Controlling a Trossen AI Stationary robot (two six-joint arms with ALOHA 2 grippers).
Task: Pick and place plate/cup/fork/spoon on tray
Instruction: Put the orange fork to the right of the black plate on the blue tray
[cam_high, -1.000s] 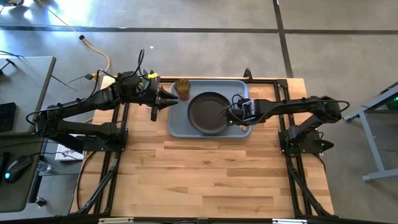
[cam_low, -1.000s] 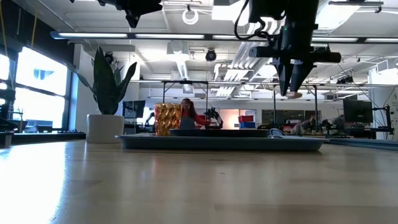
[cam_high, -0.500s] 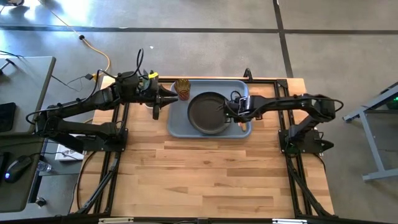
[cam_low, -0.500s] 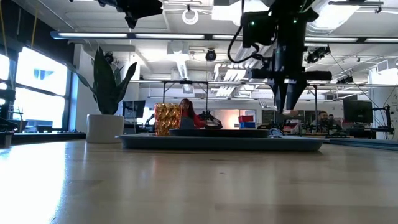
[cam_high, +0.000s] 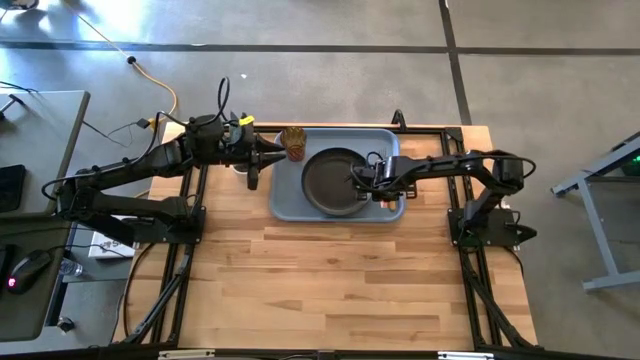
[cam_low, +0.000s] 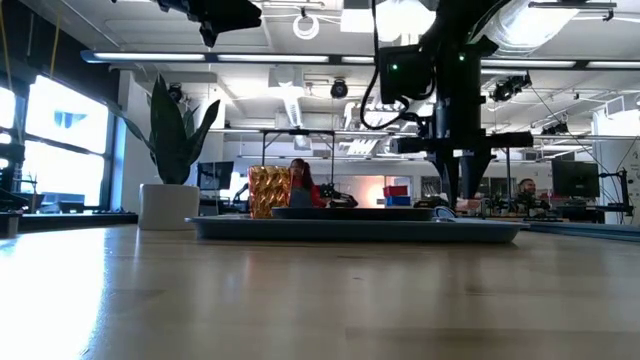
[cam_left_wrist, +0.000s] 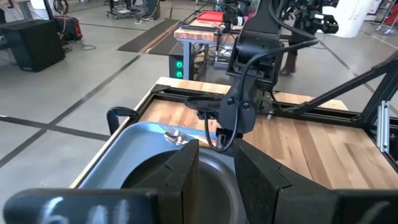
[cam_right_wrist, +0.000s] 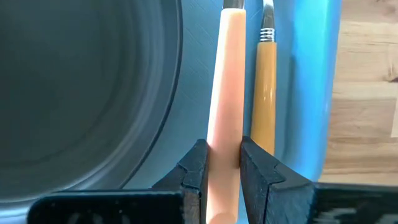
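High view: the large light blue-grey rectangular tray (cam_high: 286, 197) with rounded corners lies in the upper middle of the frame on the pale wooden table (cam_high: 330, 280); the round, nearly black matte plate (cam_high: 330, 181) sits inside it, filling most of its middle; the small amber-orange textured cup (cam_high: 293, 141) stands upright in the tray's upper left corner, just beside the plate; the right gripper (cam_high: 362, 180) reaches in from the right of the frame and hangs low over the strip of tray along the plate's right rim; the left gripper (cam_high: 270, 160) sits at the tray's left edge, near the cup, and whether its fingers are spread or pressed together I cannot tell; in the right wrist view the right gripper's two dark fingers (cam_right_wrist: 194, 171) pinch a slim pale orange handle (cam_right_wrist: 224, 93), which is held lengthwise above the tray floor between the plate's rim and a second, tan-orange handle (cam_right_wrist: 265, 93) lying just beside it, close to the tray's raised rim; which handle belongs to the fork and which to the spoon cannot be told there, since both metal ends are cut off; in the low view the right gripper comes down right of centre to the tray's rim line, and a white pot with a green plant (cam_low: 170, 190) stands at the left.
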